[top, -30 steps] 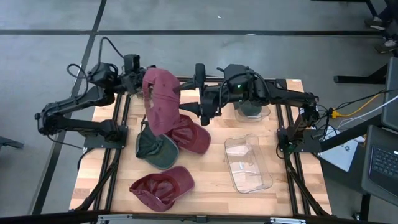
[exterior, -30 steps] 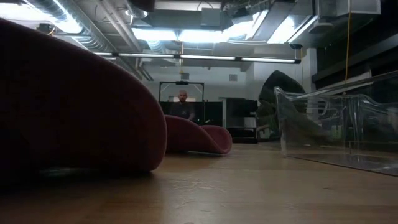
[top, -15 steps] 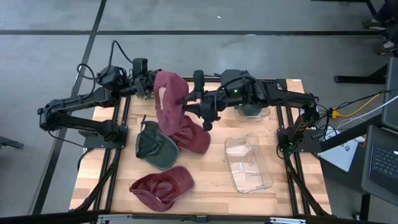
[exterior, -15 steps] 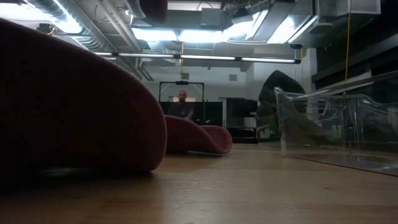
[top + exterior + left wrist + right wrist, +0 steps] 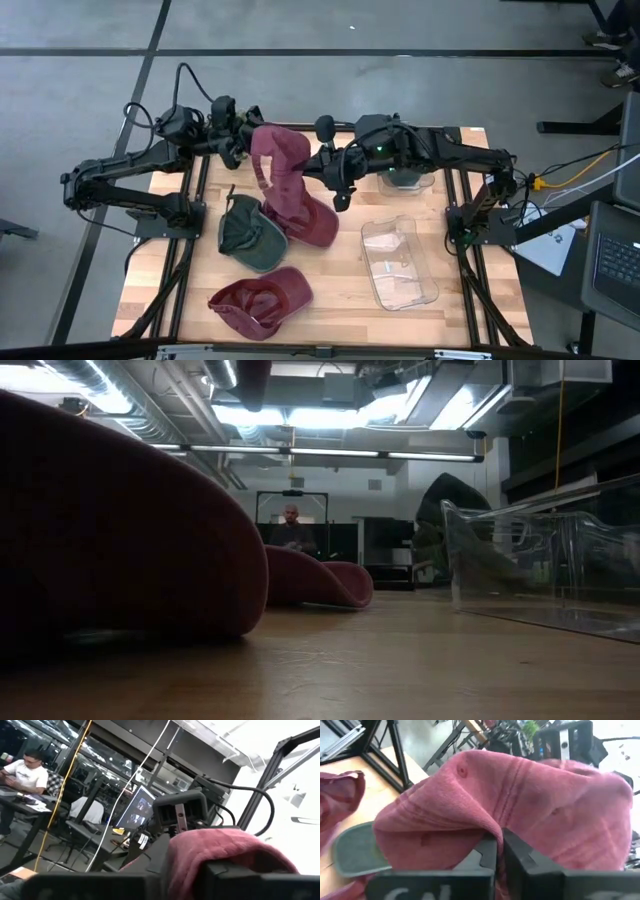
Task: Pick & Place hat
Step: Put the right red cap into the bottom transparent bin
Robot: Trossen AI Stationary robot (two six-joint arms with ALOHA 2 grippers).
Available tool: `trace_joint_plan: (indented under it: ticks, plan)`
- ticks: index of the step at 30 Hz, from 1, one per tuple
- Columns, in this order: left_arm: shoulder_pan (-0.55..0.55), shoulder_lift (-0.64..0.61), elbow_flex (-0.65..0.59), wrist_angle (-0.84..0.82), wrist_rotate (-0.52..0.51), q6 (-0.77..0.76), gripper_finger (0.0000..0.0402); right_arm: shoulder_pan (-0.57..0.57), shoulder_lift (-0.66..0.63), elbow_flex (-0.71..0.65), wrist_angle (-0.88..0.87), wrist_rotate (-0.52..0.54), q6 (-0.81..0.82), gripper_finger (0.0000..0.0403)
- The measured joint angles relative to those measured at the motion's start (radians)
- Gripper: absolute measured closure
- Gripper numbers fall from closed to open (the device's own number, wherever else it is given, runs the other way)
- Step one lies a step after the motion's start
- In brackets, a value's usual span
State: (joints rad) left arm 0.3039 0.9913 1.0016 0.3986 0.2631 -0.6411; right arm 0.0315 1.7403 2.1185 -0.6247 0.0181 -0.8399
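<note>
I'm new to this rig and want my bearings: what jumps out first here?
A maroon cap hangs above the table's far middle, held by the right gripper as the left gripper opens. Below it lie another maroon cap, a dark green cap, and a clear bin to the right.

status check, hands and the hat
Left hand opening, right hand shut on lifted maroon hat. Three hats below; clear bin unobstructed.
</note>
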Motion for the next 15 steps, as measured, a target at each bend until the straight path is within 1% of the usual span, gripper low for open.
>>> trace_joint_plan:
  ticks: [5,10,12,15]
  plan:
    - [0.007,-0.008,-0.002,-0.005,0.002,-0.007,0.027,0.0,-0.025,0.0,-0.076,0.04,0.033,0.0389]
    - [0.041,-0.02,-0.002,-0.027,0.004,-0.007,0.02,-0.005,-0.064,0.0,-0.155,0.045,0.067,0.0389]
    - [0.065,-0.027,-0.002,-0.056,0.01,0.0,0.0178,-0.005,-0.084,0.0,-0.166,0.049,0.085,0.0389]
    - [0.102,-0.032,-0.001,-0.072,0.061,-0.009,0.0154,-0.005,-0.112,0.0,-0.208,0.081,0.104,0.0389]
